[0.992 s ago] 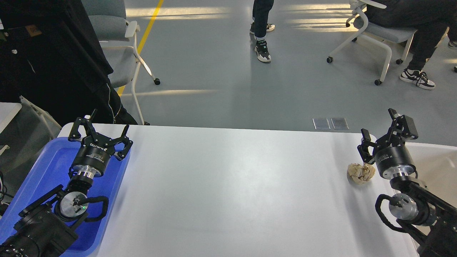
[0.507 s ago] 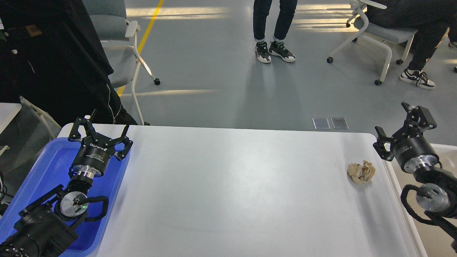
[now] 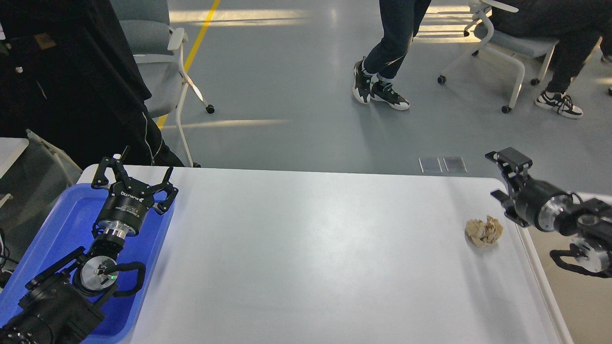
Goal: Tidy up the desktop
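The white desktop (image 3: 311, 248) fills the middle of the head view. A crumpled beige paper ball (image 3: 484, 231) lies on it near the right edge. My right gripper (image 3: 499, 175) hangs just past the table's far right corner, turned sideways with its fingers pointing left. It is open and empty, up and to the right of the ball and apart from it. My left gripper (image 3: 136, 176) is open and empty, held above the far end of the blue tray (image 3: 57, 229) at the table's left edge.
A cream-coloured open bin (image 3: 585, 306) stands beside the table's right edge, under my right arm. Beyond the table are office chairs (image 3: 162, 62), a seated person (image 3: 564, 38) and a walking person (image 3: 387, 52) on the grey floor.
My right gripper has drawn back from the paper ball to the right, off the table, and turned sideways. The ball and my left arm have not moved. A person behind has walked rightwards.
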Robot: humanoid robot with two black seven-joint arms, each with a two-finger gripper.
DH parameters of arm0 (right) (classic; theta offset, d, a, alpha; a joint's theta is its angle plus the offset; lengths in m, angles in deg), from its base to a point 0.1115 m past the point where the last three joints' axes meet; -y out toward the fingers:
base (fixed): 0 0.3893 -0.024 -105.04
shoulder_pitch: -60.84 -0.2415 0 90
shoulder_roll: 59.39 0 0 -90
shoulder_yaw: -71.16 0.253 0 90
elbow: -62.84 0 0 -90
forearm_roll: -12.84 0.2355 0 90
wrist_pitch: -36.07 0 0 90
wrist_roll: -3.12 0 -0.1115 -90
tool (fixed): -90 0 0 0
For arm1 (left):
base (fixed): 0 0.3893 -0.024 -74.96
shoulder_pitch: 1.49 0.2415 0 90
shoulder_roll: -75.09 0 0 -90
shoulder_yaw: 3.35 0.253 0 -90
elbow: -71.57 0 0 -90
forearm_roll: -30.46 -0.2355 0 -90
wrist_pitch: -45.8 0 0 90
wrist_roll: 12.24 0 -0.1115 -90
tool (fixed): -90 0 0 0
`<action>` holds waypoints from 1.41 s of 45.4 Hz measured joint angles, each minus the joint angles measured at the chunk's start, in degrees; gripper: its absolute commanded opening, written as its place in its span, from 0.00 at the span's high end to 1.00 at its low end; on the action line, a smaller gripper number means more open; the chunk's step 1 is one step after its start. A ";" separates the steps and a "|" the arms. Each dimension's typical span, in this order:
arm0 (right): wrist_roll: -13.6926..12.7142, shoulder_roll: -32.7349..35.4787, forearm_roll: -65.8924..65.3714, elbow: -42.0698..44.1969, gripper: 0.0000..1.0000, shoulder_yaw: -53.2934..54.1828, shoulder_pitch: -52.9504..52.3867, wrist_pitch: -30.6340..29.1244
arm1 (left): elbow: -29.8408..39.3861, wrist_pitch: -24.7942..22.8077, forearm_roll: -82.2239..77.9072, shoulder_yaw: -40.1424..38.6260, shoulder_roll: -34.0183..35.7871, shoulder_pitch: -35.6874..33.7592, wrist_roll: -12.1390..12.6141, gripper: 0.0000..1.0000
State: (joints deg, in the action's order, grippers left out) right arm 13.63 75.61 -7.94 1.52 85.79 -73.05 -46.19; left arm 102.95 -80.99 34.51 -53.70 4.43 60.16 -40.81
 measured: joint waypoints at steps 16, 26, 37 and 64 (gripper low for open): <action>-2.10 -0.43 -12.24 3.79 0.00 -20.60 -8.36 2.18 | 0.00 -0.01 -0.02 0.00 0.00 0.00 0.00 0.00; -2.57 -6.20 -16.25 12.54 0.00 -29.75 -9.50 2.66 | 0.00 -0.04 -0.02 0.00 0.00 0.00 0.00 0.00; -2.35 -12.88 -17.30 21.38 0.00 -34.05 -9.43 2.93 | 0.00 -0.04 -0.02 0.00 0.00 0.03 0.01 0.00; -1.66 -24.68 -17.53 36.77 0.00 -36.46 -4.99 2.83 | 0.00 -0.04 -0.01 -0.01 0.00 -0.03 0.01 0.00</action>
State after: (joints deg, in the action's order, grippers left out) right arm 11.97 50.93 -25.48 38.28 49.33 -78.04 -43.36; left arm 102.95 -81.03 34.50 -53.71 4.42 60.13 -40.80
